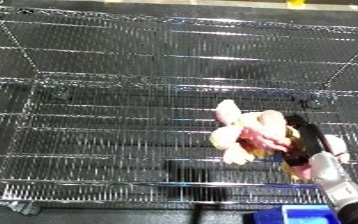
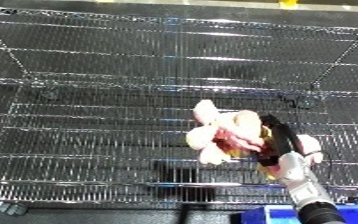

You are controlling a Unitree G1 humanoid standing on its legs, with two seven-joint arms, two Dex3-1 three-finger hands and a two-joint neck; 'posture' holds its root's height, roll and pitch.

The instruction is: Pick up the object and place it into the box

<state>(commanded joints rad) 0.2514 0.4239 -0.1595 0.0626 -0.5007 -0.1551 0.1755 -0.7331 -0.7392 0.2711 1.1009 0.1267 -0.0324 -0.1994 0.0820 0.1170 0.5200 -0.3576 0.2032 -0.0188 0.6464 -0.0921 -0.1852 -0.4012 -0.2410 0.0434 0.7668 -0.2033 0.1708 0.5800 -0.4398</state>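
The right hand (image 1: 302,145) comes up from the lower right corner on its white and silver forearm (image 1: 335,185), its black fingers curled round a pink and cream soft toy (image 1: 246,132); in the left eye view the toy sits against the left side of the hand, held up over the wire mesh bin (image 1: 113,100), with a pale limb or ear sticking upward and another lump hanging lower left; a further pink part shows on the far side of the hand, so the fingers seem to close across the toy's middle; a blue thing (image 1: 300,214) shows at the bottom edge beside the forearm; the left hand is not to be seen

In the right eye view the same grasp shows a little further left: the black fingers (image 2: 278,137) run upright across the toy's right half, a touch of yellow peeping out beside them; whether the toy rests on the bin's wire floor or hangs just above it I cannot tell

Judging by its bunched, lumpy outline the toy looks plush: light, soft, yielding under the fingers, not fragile and not slippery; its loose limbs would flop, so the thick body is the sensible place to hold, and a limb could catch in the wire mesh on release
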